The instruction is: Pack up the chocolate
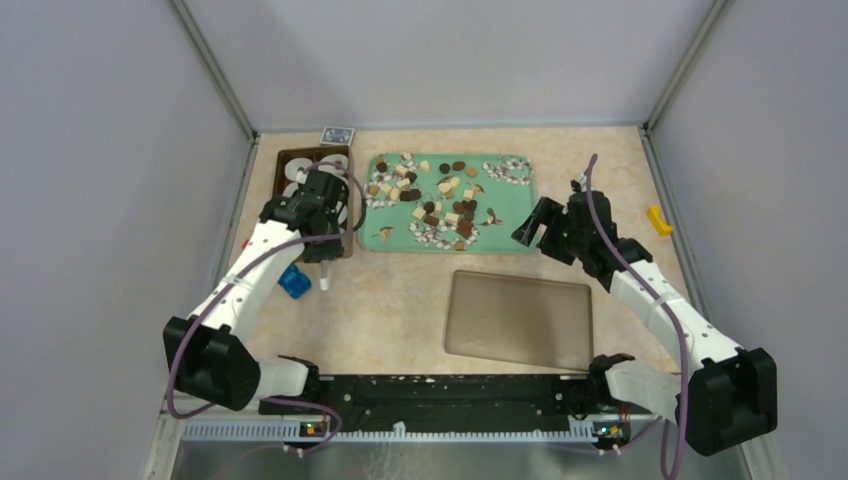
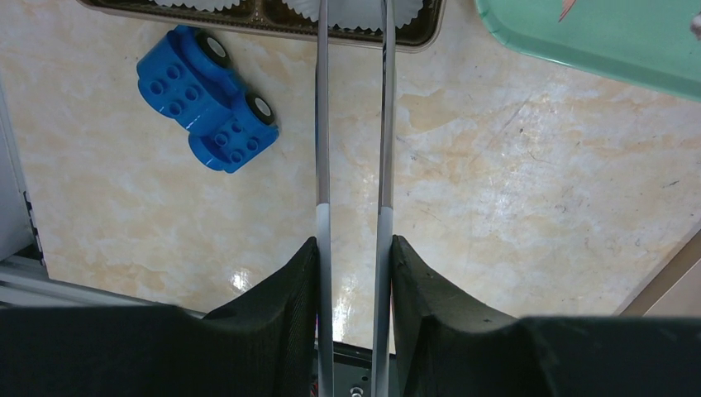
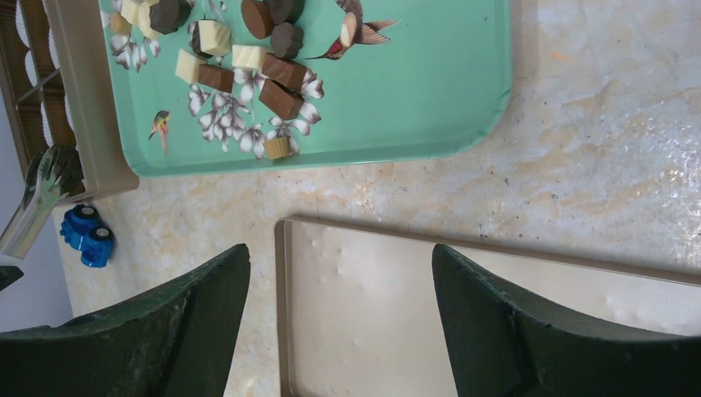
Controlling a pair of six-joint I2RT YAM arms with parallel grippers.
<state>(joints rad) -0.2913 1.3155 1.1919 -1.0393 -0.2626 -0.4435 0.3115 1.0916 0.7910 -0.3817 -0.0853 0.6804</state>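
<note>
The chocolate (image 1: pixel 440 200) lies as several small dark, brown and cream pieces scattered on a green tray (image 1: pixel 510 215); the right wrist view shows some of these pieces (image 3: pixel 273 83) up close. My left gripper (image 1: pixel 322 252) hangs left of the tray, by the near end of a brown box (image 1: pixel 290 160). It is partly open around metal tongs (image 2: pixel 322 124), whose two arms run between its pads (image 2: pixel 354 241) toward the box. My right gripper (image 1: pixel 533 222) is open and holds nothing, to the right of the tray. Its fingers (image 3: pixel 340 252) hang clear of a tan lid (image 3: pixel 397 314).
The brown box (image 2: pixel 248 21) holds white paper cups (image 2: pixel 355 10). A blue toy car (image 1: pixel 293 282) sits beside the left gripper. The tan lid (image 1: pixel 520 320) lies in front of the tray. A yellow block (image 1: pixel 657 220) is at the right, a card deck (image 1: pixel 337 134) at the back.
</note>
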